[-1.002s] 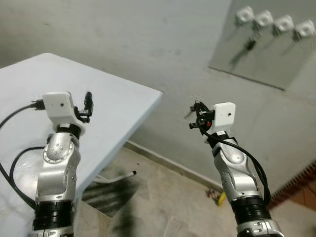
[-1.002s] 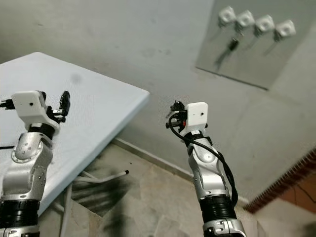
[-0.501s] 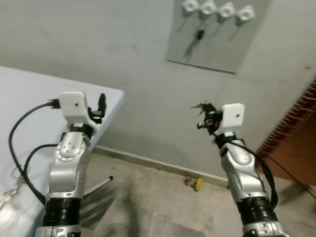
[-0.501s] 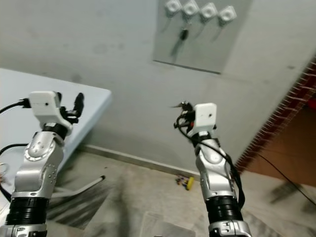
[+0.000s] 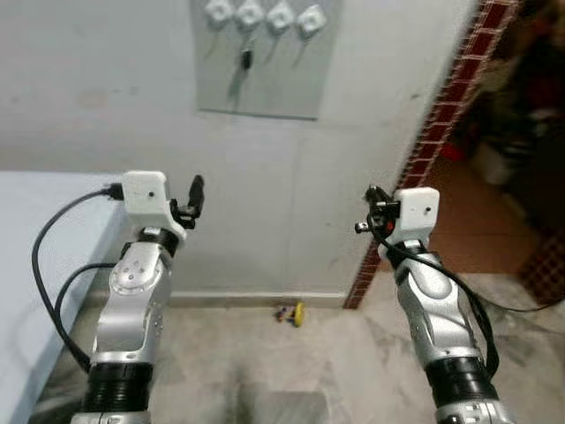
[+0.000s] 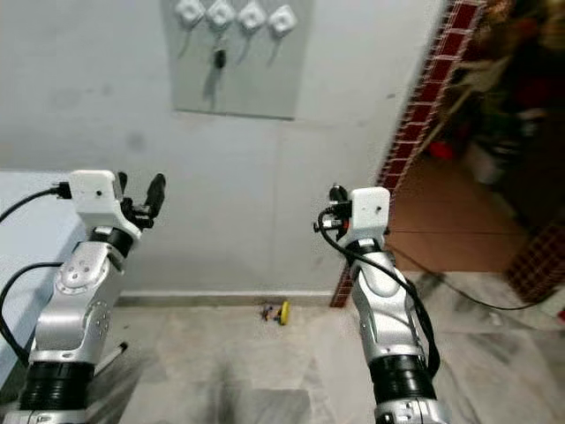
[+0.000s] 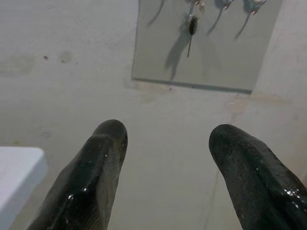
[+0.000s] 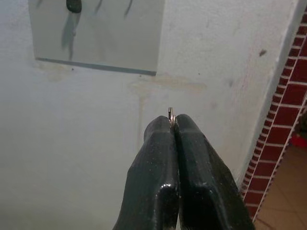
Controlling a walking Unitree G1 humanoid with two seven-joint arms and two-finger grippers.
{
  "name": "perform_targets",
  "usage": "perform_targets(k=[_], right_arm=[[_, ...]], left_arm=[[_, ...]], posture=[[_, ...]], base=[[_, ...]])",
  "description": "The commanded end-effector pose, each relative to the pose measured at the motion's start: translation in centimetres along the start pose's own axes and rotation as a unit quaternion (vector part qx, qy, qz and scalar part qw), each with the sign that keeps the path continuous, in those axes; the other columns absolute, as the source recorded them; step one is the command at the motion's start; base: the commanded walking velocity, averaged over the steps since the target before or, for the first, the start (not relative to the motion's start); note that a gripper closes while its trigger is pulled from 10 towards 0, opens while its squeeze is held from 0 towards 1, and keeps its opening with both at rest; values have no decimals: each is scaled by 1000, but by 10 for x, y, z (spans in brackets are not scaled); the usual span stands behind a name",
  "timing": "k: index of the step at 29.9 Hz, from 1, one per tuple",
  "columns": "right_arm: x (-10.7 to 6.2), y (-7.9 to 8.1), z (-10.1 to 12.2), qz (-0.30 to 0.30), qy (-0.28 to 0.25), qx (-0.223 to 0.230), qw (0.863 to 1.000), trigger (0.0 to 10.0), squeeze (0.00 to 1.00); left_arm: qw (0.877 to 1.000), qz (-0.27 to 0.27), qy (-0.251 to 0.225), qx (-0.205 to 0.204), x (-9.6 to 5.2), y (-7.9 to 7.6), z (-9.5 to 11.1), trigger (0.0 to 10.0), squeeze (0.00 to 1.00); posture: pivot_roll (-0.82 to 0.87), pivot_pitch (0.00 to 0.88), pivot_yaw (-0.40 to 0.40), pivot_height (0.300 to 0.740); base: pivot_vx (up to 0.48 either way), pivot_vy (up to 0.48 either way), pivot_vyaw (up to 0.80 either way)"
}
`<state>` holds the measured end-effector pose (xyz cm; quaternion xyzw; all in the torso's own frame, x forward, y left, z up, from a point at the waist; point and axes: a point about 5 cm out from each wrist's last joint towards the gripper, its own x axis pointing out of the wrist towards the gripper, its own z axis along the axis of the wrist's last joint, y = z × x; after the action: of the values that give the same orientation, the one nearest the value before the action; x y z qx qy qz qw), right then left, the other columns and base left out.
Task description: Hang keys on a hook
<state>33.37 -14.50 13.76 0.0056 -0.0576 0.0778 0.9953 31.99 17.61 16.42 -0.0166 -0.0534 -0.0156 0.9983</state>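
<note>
Right gripper (image 8: 173,125) has its two black fingers pressed tight on the keys (image 8: 170,113); just a sliver of metal ring pokes out past the tips, edge-on, pointing at the wall. The hooks (image 5: 262,15) sit in a row along the top edge of the grey wall panel (image 5: 265,84), up and to the left of that gripper, well apart from it. One hook already carries a dark key (image 5: 246,60) hanging straight down. Left gripper (image 7: 168,163) is spread wide, holding nothing, and looks slightly nearer the panel, I'd say.
</note>
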Motion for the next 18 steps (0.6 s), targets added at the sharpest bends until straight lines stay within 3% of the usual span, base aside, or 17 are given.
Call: perform_targets(k=[1,13,18], right_arm=[[2,-4,6,-13,-6,-4,1000,10000,0],[-3,-6,4,-29,3,10,1000,10000,0],[-3,-6,3,-30,8,11,999,10000,0]], left_arm=[[1000,-4,1,1,-1,-2,2,10000,0],[1000,-8,12,-1,-3,-1,0,10000,0],[1000,-8,13,-4,-3,-1,0,10000,0]], posture=[[-121,0,-37,740],[-126,0,-33,740],[-128,0,-31,740]], base=[[0,0,0],[0,0,0],[271,0,0]])
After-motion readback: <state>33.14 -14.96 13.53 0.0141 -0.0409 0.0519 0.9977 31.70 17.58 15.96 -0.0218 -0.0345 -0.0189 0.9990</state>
